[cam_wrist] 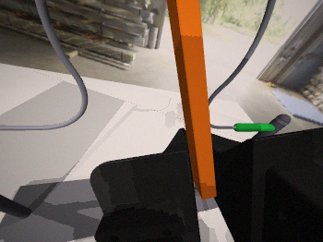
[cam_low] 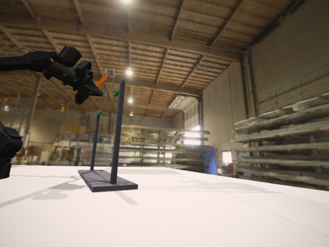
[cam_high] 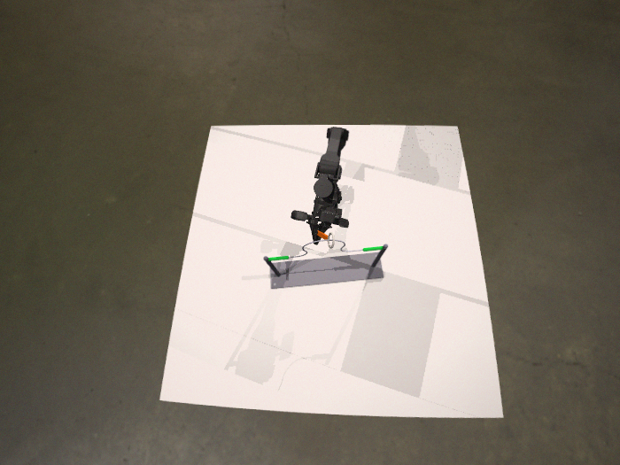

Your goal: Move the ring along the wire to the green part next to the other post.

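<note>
My gripper [cam_high: 318, 233] [cam_low: 98, 90] [cam_wrist: 185, 132] is shut on the orange handle [cam_high: 322, 235] [cam_low: 102, 80] [cam_wrist: 191, 71], near its lower end. The handle slants up to the pale ring [cam_high: 334, 241] [cam_low: 105, 72], which is around the raised middle of the grey wire [cam_high: 304, 251] [cam_low: 106, 93] [cam_wrist: 84, 91]. The ring is slightly right of the wire's middle in the top view. Whether it touches the wire is too small to tell. The ring is out of the wrist view. Green parts lie at the left [cam_high: 279, 258] and right [cam_high: 373, 248] ends; one shows in the wrist view [cam_wrist: 251, 127].
Two dark posts, left [cam_high: 272, 267] and right [cam_high: 378, 257] in the top view, stand on a dark base [cam_high: 325, 277] [cam_low: 115, 187]. The wire bends down on both sides of its raised middle. The gripper is on the arm's side of the wire, below the ring. Shadows cross the white table.
</note>
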You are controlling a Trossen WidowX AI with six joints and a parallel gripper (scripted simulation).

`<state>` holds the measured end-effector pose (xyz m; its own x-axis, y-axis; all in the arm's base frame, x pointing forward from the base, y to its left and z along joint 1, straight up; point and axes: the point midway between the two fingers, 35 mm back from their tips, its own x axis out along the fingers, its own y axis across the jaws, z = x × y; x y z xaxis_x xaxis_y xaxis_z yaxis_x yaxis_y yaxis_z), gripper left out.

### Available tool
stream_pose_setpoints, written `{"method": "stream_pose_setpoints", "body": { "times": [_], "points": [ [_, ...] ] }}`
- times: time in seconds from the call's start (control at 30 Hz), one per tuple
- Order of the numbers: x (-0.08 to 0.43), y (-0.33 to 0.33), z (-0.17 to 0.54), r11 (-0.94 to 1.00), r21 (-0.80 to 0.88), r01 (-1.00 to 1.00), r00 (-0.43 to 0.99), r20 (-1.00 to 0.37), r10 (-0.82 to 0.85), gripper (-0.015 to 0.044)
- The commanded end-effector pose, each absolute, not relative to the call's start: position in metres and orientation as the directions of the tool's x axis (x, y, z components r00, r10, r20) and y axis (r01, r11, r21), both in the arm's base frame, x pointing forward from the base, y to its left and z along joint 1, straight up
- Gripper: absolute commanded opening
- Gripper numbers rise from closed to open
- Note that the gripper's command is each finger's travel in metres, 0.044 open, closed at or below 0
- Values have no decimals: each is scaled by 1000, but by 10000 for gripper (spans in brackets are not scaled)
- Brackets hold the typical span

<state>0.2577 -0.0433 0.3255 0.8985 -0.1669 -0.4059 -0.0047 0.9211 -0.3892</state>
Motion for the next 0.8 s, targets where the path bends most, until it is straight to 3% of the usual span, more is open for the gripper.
{"method": "stream_pose_setpoints", "body": {
  "times": [0.0, 0.77],
  "points": [
    [257, -47, 326, 891, -455, 3, 902, -383, -198, -150],
    [259, -60, 336, 682, -731, 35, 916, -249, -314, -150]
  ]
}}
